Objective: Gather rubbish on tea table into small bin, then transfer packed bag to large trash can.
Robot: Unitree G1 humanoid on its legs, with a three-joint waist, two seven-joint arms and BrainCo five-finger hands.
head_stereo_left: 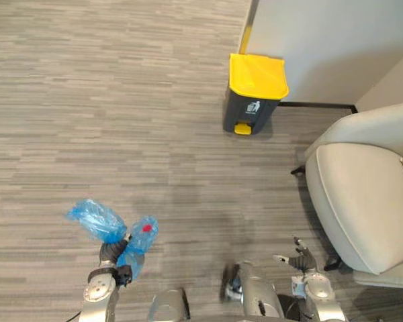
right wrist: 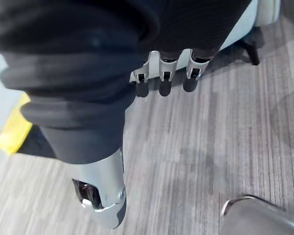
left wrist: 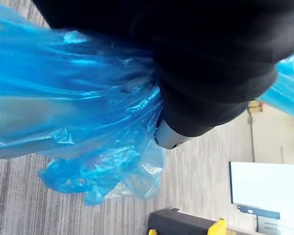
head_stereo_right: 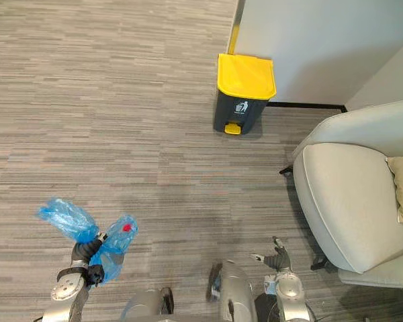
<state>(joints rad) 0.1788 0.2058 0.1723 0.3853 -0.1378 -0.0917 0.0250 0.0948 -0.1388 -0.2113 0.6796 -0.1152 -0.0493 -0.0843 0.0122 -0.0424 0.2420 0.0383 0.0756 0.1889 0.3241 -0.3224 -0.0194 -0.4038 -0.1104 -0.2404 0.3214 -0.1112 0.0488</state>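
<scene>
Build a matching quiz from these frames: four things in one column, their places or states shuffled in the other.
Column A
1. blue rubbish bag
2. yellow-lidded pedal bin
3. beige armchair
4. right hand

Column B
a. lid closed, standing against the white wall
b. empty, fingers relaxed
c. gripped in the left hand
d. close by on the robot's right side

Pairs: 1-c, 2-a, 3-d, 4-b

thin, crinkled, glossy see-through plastic bag (head_stereo_left: 97, 223); smooth matt plastic bin (head_stereo_left: 254, 94) far off; matt, finely streaked floor (head_stereo_left: 87, 100); smooth pale upholstered armchair (head_stereo_left: 363, 201) right.
</scene>
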